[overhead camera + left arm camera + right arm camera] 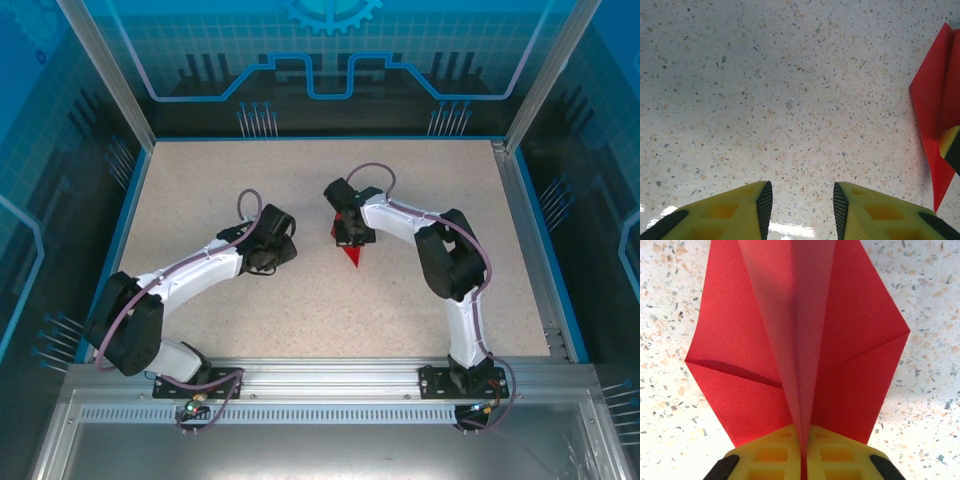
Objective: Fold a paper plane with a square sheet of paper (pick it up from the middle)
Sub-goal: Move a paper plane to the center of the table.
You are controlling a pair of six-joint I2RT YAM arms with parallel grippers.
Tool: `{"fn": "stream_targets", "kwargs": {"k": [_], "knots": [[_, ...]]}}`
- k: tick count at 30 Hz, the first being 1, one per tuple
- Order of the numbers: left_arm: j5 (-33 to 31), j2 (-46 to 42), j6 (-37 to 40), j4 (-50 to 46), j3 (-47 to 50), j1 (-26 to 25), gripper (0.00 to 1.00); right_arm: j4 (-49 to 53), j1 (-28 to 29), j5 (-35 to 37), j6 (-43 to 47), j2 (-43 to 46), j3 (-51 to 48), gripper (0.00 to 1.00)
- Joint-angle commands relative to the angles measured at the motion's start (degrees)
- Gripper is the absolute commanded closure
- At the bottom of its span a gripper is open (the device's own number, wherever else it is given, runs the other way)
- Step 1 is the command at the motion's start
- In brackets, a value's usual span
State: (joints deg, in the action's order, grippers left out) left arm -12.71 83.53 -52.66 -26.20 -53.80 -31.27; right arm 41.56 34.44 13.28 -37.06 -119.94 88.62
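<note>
The square sheet of paper is folded into a red paper plane (pixel 351 256), a narrow kite shape whose sharp tip points toward the near edge of the table. In the right wrist view the paper plane (pixel 740 350) spreads its two wings flat while its centre ridge stands up. My right gripper (pixel 803 440) is shut on that ridge between the widest part and the sharp tip, as the top view shows for the right gripper (pixel 347 230). My left gripper (pixel 802 195) is open over bare table, nothing between its fingers. It sits just left of the plane (pixel 935 100); in the top view the left gripper (pixel 287 243) is a short gap away.
The speckled tabletop (pixel 200 200) is bounded by a blue rim and metal rails (pixel 530 250). A yellow fingertip (pixel 951 147) of the right gripper shows at the right edge of the left wrist view, on the plane. Both arms bend inward toward the table's middle.
</note>
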Motion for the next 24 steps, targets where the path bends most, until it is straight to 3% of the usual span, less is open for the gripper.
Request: {"fn": "stream_targets", "kwargs": {"k": [1, 9, 18, 24], "knots": [[0.0, -0.8, -1.1, 0.7, 0.9, 0.8, 0.59, 1.4, -0.9, 0.3, -2.0, -1.5, 0.2, 0.88], [1.2, 0.6, -1.0, 1.0, 0.5, 1.0, 0.59, -0.1, -1.2, 0.2, -2.4, -1.5, -2.4, 0.78], [1.5, 1.0, -0.9, 0.8, 0.3, 1.0, 0.59, -1.8, -1.0, 0.1, -1.5, -3.3, -4.8, 0.57], [2.0, 1.3, -1.0, 0.9, 0.1, 1.0, 0.59, -2.3, -0.9, -0.3, -1.4, -4.0, -4.6, 0.51]]}}
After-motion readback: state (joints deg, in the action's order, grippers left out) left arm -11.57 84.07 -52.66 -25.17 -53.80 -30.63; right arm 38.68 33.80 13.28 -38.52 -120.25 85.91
